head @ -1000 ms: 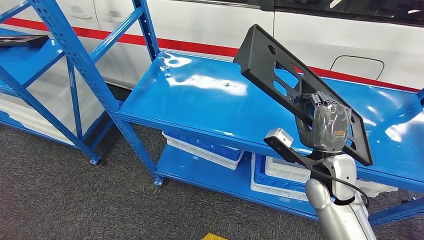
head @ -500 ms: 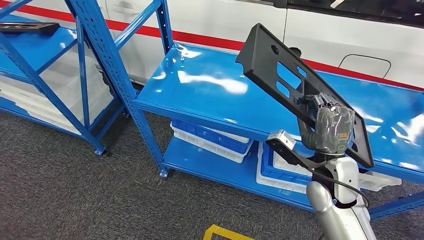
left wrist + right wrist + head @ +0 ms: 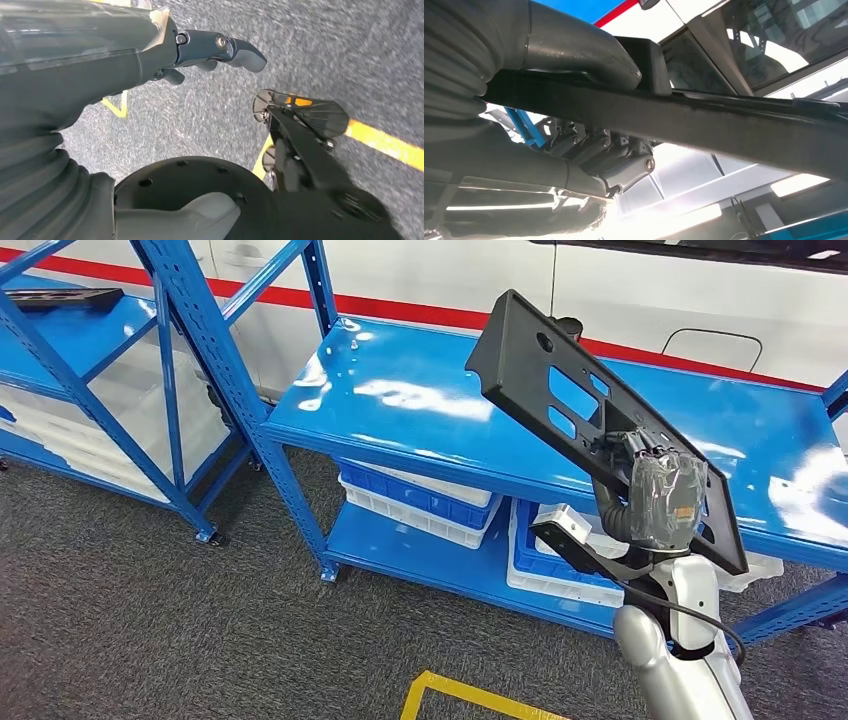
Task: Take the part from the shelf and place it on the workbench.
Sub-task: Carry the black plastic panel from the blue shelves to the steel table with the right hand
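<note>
A long flat black part [image 3: 590,420] with cut-out slots is held up in the air, tilted, above the glossy blue workbench top [image 3: 420,410]. My right hand [image 3: 662,495] grips it near its lower end. In the right wrist view the thumb [image 3: 574,47] lies on one face of the part's dark edge [image 3: 724,125] and the fingers [image 3: 614,160] press on the other face. My left hand [image 3: 200,55] hangs over the grey carpet, fingers apart, holding nothing.
A blue shelf rack [image 3: 90,370] stands at the left with another black part [image 3: 60,298] on it. Blue and white bins [image 3: 420,505] sit on the workbench's lower level. A white vehicle with a red stripe [image 3: 420,312] stands behind. Yellow floor tape [image 3: 450,695] lies near me.
The whole picture has shifted only a little as the camera moved; the workbench still sits in about the same place in view. My right hand still holds the black part the same way.
</note>
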